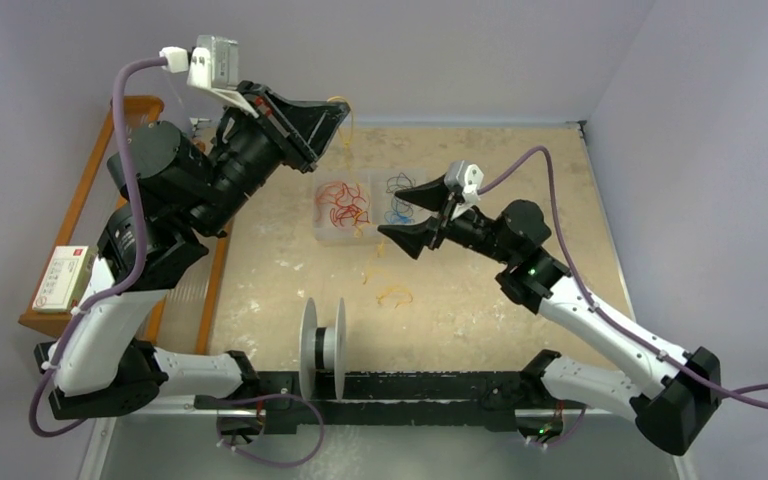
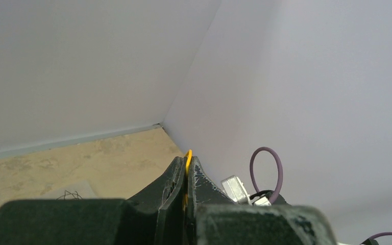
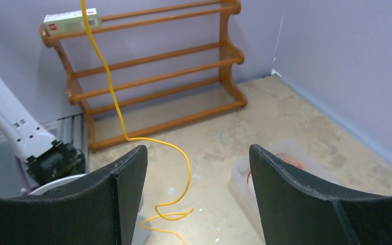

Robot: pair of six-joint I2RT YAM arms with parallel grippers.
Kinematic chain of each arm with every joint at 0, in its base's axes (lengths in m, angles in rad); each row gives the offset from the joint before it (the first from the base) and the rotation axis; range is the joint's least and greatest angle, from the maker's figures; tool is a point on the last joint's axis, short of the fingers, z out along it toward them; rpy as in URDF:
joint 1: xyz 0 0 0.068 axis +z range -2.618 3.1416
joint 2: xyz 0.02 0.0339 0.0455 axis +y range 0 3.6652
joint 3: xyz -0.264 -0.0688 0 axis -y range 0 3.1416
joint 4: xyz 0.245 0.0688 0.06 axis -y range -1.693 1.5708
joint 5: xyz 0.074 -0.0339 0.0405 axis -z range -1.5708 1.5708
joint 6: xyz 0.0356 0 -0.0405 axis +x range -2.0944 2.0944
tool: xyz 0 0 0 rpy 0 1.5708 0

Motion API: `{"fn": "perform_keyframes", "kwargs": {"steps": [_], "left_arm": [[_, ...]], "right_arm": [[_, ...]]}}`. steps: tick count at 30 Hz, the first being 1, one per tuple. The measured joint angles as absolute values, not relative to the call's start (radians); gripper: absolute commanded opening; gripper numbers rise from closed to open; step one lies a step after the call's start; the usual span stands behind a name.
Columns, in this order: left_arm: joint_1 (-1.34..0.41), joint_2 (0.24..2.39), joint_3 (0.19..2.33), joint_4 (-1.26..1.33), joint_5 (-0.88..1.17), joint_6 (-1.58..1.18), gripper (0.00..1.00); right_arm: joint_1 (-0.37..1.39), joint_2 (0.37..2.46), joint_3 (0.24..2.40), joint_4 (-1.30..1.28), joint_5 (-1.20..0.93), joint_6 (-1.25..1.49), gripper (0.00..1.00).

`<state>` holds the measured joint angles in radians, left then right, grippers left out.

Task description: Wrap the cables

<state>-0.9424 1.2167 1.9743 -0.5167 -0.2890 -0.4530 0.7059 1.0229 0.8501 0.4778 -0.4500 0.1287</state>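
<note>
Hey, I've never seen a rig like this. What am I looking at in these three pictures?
Two robot arms bolted to a table. One picture looks down from above; the other two come from a camera on each wrist. The left claw, raised high, is shut on a thin yellow cable that hangs down to the table. The right claw is open and empty. On the table: a white spool, clear bins of red wires and blue wires, and the lower end of the yellow cable.

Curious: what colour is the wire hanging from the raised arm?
Yellow-orange cable, clearest in the right wrist view.
</note>
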Motion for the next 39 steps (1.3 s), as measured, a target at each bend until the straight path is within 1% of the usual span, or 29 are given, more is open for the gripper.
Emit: {"fn": "perform_keyframes", "kwargs": {"steps": [6, 10, 13, 16, 19, 24, 30, 34, 39], "left_arm": [[-0.942, 1.23, 2.008, -0.511, -0.27, -0.454, 0.0], [-0.942, 1.234, 2.026, -0.509, -0.264, -0.454, 0.0], [-0.942, 1.236, 2.03, -0.509, -0.264, -0.454, 0.0], [-0.942, 1.237, 2.024, -0.511, -0.264, -0.454, 0.0], [-0.942, 1.228, 1.986, -0.522, -0.264, -0.459, 0.0], [-0.942, 1.223, 1.89, -0.563, -0.239, -0.479, 0.0], [-0.942, 1.263, 1.835, -0.618, -0.115, -0.51, 0.0], [-0.942, 1.299, 1.835, -0.652, 0.017, -0.512, 0.0], [-0.942, 1.33, 1.835, -0.737, 0.146, -0.485, 0.0]], "right_arm": [[0.706, 1.093, 0.855, 0.571, -0.446, 0.134, 0.76], [0.709, 1.125, 0.797, 0.636, -0.469, 0.167, 0.76], [0.714, 1.113, 0.752, 0.633, -0.47, 0.176, 0.76], [0.717, 1.05, 0.741, 0.57, -0.44, 0.162, 0.76], [0.718, 0.925, 0.75, 0.492, -0.379, 0.125, 0.76], [0.718, 0.812, 0.875, 0.361, -0.334, 0.057, 0.75], [0.718, 0.806, 1.035, 0.264, -0.395, -0.004, 0.73], [0.718, 0.82, 1.056, 0.225, -0.456, -0.057, 0.73], [0.719, 0.852, 1.055, 0.183, -0.473, -0.106, 0.73]]}}
